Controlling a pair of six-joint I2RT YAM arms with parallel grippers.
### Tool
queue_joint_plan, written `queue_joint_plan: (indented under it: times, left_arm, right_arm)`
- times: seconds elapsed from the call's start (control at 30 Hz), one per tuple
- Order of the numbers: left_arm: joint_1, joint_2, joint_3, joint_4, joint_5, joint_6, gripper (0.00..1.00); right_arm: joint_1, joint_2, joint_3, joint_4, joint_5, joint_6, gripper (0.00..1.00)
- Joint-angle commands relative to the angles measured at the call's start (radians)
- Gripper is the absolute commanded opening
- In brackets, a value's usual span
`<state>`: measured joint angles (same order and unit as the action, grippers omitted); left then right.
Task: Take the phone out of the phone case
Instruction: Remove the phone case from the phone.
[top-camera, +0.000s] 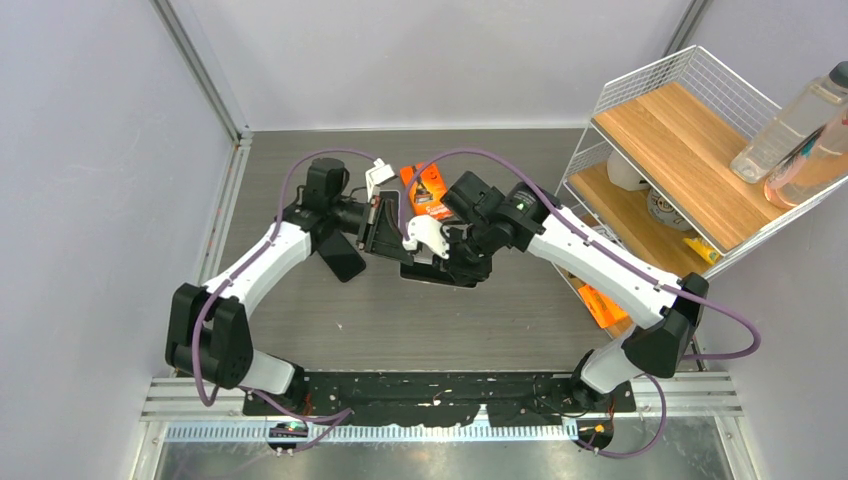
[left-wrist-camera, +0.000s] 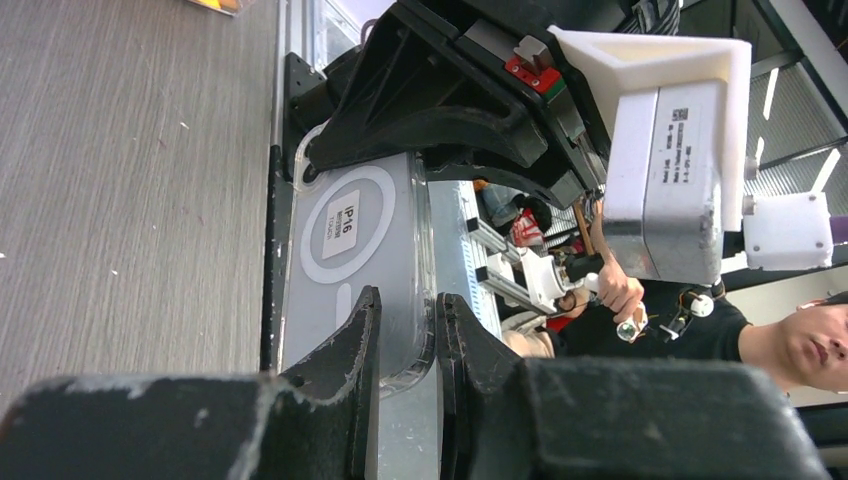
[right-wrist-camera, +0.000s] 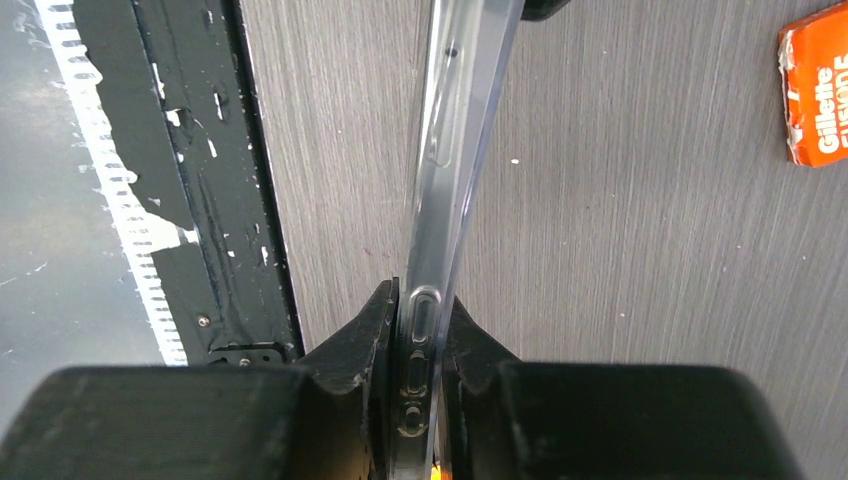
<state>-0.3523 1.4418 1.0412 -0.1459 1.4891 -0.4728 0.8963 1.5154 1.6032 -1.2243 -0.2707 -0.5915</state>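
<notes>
A clear phone case (left-wrist-camera: 360, 240) with a white ring and an "IP16" sticker is held on edge above the table between both grippers (top-camera: 385, 228). My left gripper (left-wrist-camera: 408, 300) is shut on one corner of its rim. My right gripper (right-wrist-camera: 422, 295) is shut on the case's side (right-wrist-camera: 455, 130) at the button cutouts. The case looks see-through grey. The black strip (left-wrist-camera: 272, 260) beside it in the left wrist view is the table's front border, not the phone. In the top view a black phone-like slab (top-camera: 343, 258) sits just below my left gripper (top-camera: 372, 225), to the left of my right gripper (top-camera: 422, 250).
An orange Gillette pack (top-camera: 425, 190) lies on the table behind the grippers and shows in the right wrist view (right-wrist-camera: 815, 85). A wire rack with wooden shelves (top-camera: 680, 130) and bottles (top-camera: 790, 125) stands at the right. A person (left-wrist-camera: 800, 340) is beyond the table's near edge.
</notes>
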Motion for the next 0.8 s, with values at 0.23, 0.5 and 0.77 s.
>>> queue_joint_plan:
  times: [0.23,0.5,0.77]
  left_arm:
    - [0.003,0.085,0.056,0.037,-0.124,-0.055,0.00]
    - [-0.006,0.106,0.056,0.037,-0.137,-0.027,0.00]
    - [-0.010,0.124,0.105,-0.130,-0.192,0.142,0.00]
  right_arm:
    - [0.101,-0.068,0.014,0.143,-0.050,-0.108,0.05]
    - [0.109,-0.078,0.012,0.145,-0.045,-0.115,0.05]
    - [0.110,-0.095,0.002,0.143,-0.048,-0.123,0.05]
